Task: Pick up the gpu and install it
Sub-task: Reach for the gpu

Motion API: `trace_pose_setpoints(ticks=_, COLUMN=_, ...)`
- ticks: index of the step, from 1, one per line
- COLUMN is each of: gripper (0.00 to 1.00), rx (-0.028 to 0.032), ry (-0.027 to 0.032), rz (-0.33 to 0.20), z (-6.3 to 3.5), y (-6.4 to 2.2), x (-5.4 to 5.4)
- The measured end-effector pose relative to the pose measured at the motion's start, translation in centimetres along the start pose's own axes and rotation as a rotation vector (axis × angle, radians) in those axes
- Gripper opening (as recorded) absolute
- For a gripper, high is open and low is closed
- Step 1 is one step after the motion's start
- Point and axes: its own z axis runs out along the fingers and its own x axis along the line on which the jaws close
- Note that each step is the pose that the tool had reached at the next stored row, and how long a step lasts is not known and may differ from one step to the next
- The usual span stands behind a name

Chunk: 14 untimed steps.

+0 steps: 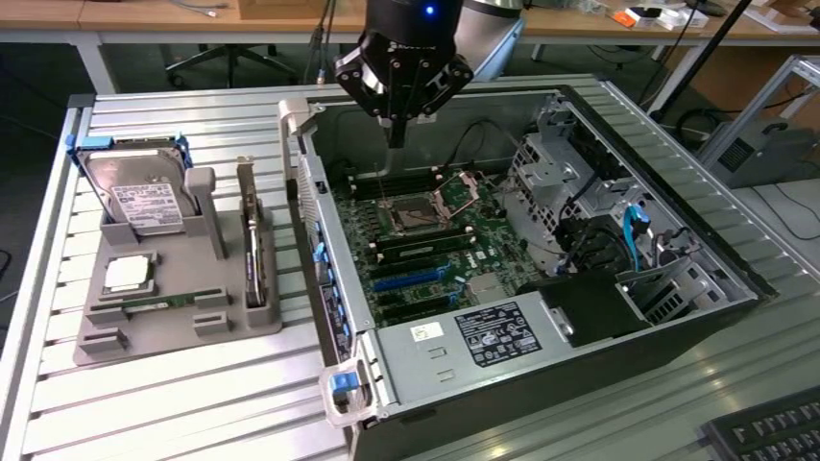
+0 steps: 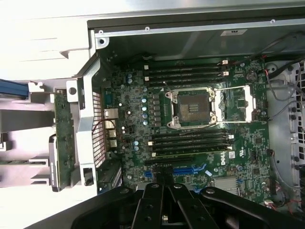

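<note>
At the near edge of the bench (image 1: 167, 413), toward the exterior view's right, the corner of a black keyboard (image 1: 769, 434) shows. Just behind it the open computer case (image 1: 698, 317) lies on its side, with the silver power supply (image 1: 477, 338) at its near end. Past the power supply the green motherboard (image 1: 413, 274) is exposed, its blue expansion slots (image 1: 407, 279) unfilled, and further in the CPU socket (image 1: 417, 213) has its metal frame flipped up.

To the exterior view's left of the case sits a gray holder (image 1: 167, 331). A narrow RAM stick (image 1: 160, 303) lies at its near part, a CPU chip (image 1: 129, 274) beyond that, and a silver labelled hard drive (image 1: 144, 197) leans at the far end. The gpu (image 1: 255, 252) stands on edge in the holder's slot nearest the case, untouched; in the wrist view it appears edge-on as a green strip (image 2: 62, 136) just outside the case wall.

Farthest back, the end effector (image 1: 395, 139) hangs above the far end of the case, well apart from the gpu. It is clenched, fingertips pressed together with nothing between them. In the wrist view its black fingers (image 2: 151, 200) point down over the motherboard near the blue slots.
</note>
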Motion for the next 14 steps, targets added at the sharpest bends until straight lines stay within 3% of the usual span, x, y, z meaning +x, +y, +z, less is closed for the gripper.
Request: trace_pose_setpoints(ticks=14, gripper=0.11, rx=0.0000, ry=0.0001, rz=0.000, z=-0.01, y=-0.03, x=0.36)
